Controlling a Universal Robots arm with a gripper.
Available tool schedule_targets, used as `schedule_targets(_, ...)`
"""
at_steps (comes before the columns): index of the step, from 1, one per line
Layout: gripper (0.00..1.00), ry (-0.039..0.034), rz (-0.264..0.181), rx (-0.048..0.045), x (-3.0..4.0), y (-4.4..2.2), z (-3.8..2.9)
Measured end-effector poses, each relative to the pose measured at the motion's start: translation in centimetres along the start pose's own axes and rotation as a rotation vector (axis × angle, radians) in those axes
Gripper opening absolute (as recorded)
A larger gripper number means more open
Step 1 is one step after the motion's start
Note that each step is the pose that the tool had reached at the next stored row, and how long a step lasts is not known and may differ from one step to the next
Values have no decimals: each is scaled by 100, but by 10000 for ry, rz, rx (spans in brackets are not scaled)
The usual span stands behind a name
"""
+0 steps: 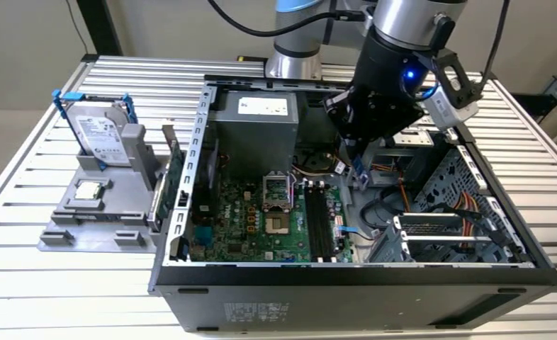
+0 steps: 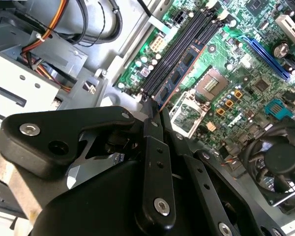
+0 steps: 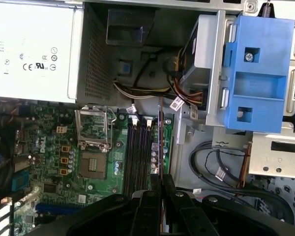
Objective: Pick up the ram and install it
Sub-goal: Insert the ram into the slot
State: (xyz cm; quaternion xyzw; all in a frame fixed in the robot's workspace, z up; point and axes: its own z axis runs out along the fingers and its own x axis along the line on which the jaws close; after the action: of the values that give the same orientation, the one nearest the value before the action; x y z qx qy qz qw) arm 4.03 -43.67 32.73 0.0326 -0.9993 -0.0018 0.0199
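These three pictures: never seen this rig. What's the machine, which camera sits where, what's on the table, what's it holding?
One robot arm, its gripper lowered into an open computer case lying on a slatted metal table. The exterior view looks on from off the arm; both wrist views ride on the arm and look down past its black fingers at the green motherboard. The fingers are shut on the ram, a thin memory stick held edge-on near the long black slots. At the exterior view's left, a grey fixture holds a hard drive and a CPU chip.
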Motion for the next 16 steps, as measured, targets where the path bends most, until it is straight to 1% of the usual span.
schedule_targets(5,0,3,13,41,-1,0,28)
schedule_targets(13,0,3,62,46,-3,0,72)
schedule_targets(16,0,4,70,49,-3,0,79)
